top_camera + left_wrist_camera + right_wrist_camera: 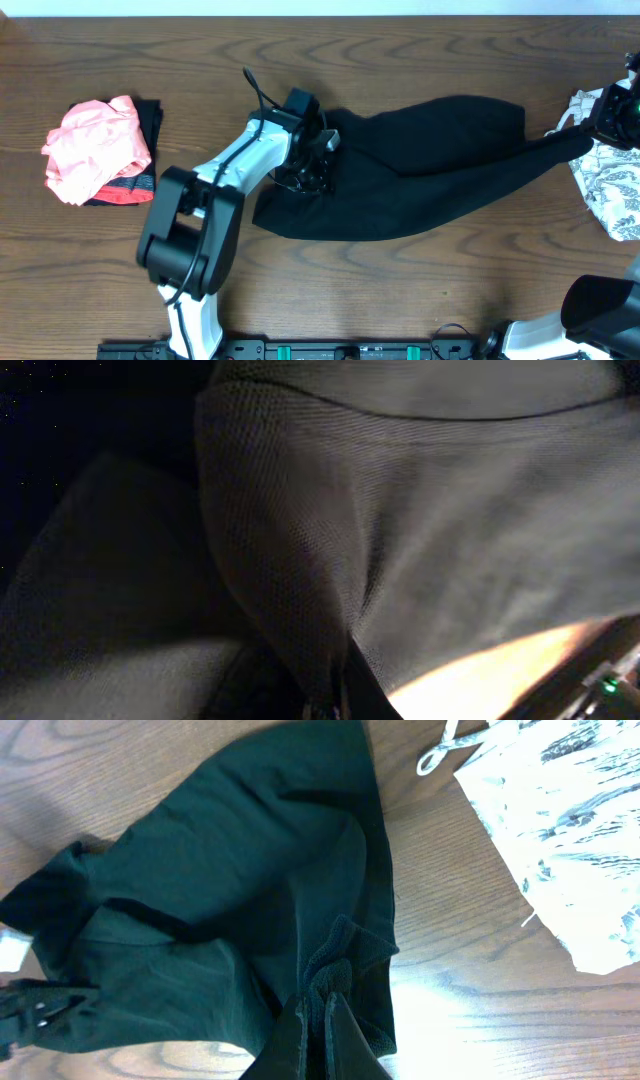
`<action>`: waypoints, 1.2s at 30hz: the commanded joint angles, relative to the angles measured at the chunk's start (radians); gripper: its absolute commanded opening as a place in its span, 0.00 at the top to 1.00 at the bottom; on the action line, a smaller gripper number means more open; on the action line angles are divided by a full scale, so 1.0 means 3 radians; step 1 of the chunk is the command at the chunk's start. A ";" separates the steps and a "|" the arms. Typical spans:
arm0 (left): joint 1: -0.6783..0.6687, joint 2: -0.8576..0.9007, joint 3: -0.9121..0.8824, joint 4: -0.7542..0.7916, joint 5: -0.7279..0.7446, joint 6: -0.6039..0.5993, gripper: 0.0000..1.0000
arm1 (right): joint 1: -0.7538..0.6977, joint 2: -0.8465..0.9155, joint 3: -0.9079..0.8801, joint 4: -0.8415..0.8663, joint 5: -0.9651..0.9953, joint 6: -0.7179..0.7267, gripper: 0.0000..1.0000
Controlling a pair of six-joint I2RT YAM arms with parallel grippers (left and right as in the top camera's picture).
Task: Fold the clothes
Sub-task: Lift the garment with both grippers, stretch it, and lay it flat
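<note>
**Grip state.** The right gripper point(320, 1008) has its fingers pressed together on a bunched fold at one end of the black garment point(440, 165). The left gripper point(335, 698) is closed as well. In the left wrist view, mesh fabric gathers into a pinch at its fingertips, at the garment's opposite end.

**Position of the work.** The black garment lies partly on the table point(400, 300), drawn out long between the two grips. It runs from centre to the right edge and sags wide and wrinkled in the middle. Its right end is held up just beside the white garment point(612, 195).

**Step in hand (judged).** Spreading the black garment flat before the first fold.

1. Raise both ends together so that tension stays equal. An uneven pull is likely to slip a pinch.
2. Draw the ends apart only until the middle wrinkles flatten.
3. Lower the garment onto bare table, well apart from the white garment, so that neither snags nor drags the other.
4. The pictures do not show how many layers each pinch holds. Check this before folding.

**Count.**
- Arms: two, with one gripper each.
- Black garment: one.
- Pink garment point(95, 148): one, at far left.
- White garment: one, leaf-patterned.
- Dark piece point(140, 185): one, with a red band, under the pink garment. It cannot be told whether this is a separate garment.
</note>
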 commanded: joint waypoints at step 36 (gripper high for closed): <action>0.1090 -0.2663 0.0668 -0.0097 -0.0477 -0.0092 0.94 | -0.0011 -0.0629 0.0046 0.0256 -0.0205 -0.0034 0.99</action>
